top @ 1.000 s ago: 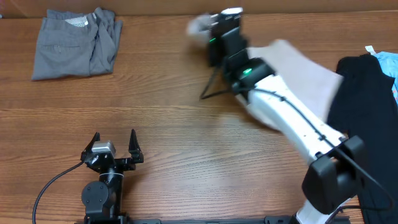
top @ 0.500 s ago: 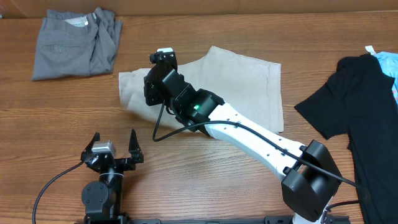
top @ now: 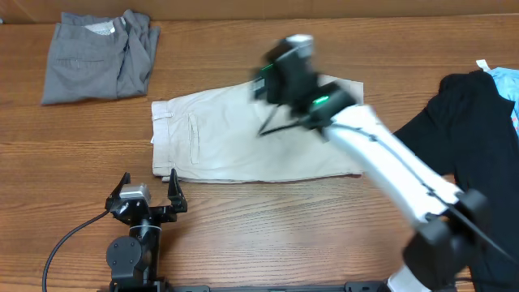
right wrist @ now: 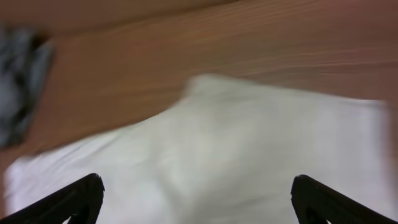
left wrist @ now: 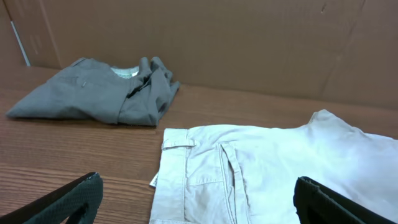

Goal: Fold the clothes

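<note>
The pale beige shorts (top: 219, 142) lie flat in the middle of the table, waistband to the left and a small white tag at that edge. My right gripper (top: 278, 66), blurred by motion, hovers above their far right part. In the right wrist view it (right wrist: 196, 199) is open, with beige cloth (right wrist: 217, 143) below. My left gripper (top: 148, 183) rests open at the front left, just short of the shorts' near left corner; its view shows the waistband and pocket (left wrist: 211, 180) between the open fingers (left wrist: 74, 199). Grey shorts (top: 99, 55) lie bunched at the back left. A black T-shirt (top: 478, 154) lies at the right.
A light blue cloth (top: 507, 81) peeks out at the far right edge beside the black T-shirt. A brown cardboard wall (left wrist: 217, 43) runs along the back of the wooden table (top: 243, 227). The right arm (top: 389, 162) reaches diagonally over the table's right half.
My right gripper carried the beige shorts leftward and laid them down, then opened and let go. It has swung back to the right. The left arm has not moved.
</note>
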Available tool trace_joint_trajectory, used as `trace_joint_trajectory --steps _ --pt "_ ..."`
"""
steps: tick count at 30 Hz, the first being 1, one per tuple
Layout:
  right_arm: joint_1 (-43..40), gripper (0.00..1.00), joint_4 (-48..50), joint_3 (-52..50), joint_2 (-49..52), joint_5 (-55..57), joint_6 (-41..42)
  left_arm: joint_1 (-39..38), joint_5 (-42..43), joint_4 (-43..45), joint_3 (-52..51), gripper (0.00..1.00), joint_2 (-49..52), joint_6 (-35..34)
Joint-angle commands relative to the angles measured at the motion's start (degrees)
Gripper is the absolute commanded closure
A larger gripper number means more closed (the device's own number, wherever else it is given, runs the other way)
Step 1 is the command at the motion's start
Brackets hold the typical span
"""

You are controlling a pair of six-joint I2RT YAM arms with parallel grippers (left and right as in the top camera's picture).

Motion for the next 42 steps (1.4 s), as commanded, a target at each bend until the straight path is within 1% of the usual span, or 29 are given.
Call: trace_joint_trajectory --steps 1,4,8,14,20,26,28,31,35,38,42 --pt "-8.7 0.0 -4.8 1.0 -3.1 1.9 -0.2 -0.2 0.4 0.0 -0.2 0.0 -0.5 1.1" --pt "-15.8 0.0 -8.7 1.0 -2.7 1.9 -0.2 -0.2 0.4 0.0 -0.2 0.0 -0.5 1.1" --pt "-23.5 0.0 -11.5 1.0 -2.4 0.4 -0.2 -0.2 0.4 0.0 -0.2 0.0 -0.5 1.1" --pt "-30.5 0.0 -11.5 1.0 -2.4 -3.1 -0.1 -0.2 0.4 0.0 -0.2 0.0 -0.5 1.1" --pt "-32.9 0.0 -11.5 1.0 -2.4 -3.1 -0.2 -0.2 0.4 0.0 -0.2 0.0 -0.5 1.1" --pt "-32.9 0.0 -11.5 1.0 -2.4 -3.1 -0.2 -0.2 0.4 0.0 -0.2 0.0 -0.5 1.1" --pt "-32.9 0.0 -11.5 1.0 -2.4 -3.1 -0.2 -0.2 -1.1 0.1 -0.2 0.0 -0.5 0.9" --pt "-32.9 0.0 -11.6 1.0 -2.4 -3.1 -0.2 -0.4 1.1 0.0 -0.2 0.0 -0.5 -1.8" --pt "-32.9 0.0 -11.5 1.0 -2.4 -3.1 -0.2 -0.4 3.2 3.6 -0.2 0.0 -0.5 -8.0" --pt "-32.9 0.0 -11.5 1.0 -2.4 -3.1 -0.2 -0.4 7.5 9.5 -0.2 0.0 -0.5 -8.2" --pt "-32.9 0.0 -11.5 1.0 -2.4 -3.1 -0.2 -0.4 7.6 21.4 -0.1 0.0 -0.5 -8.2"
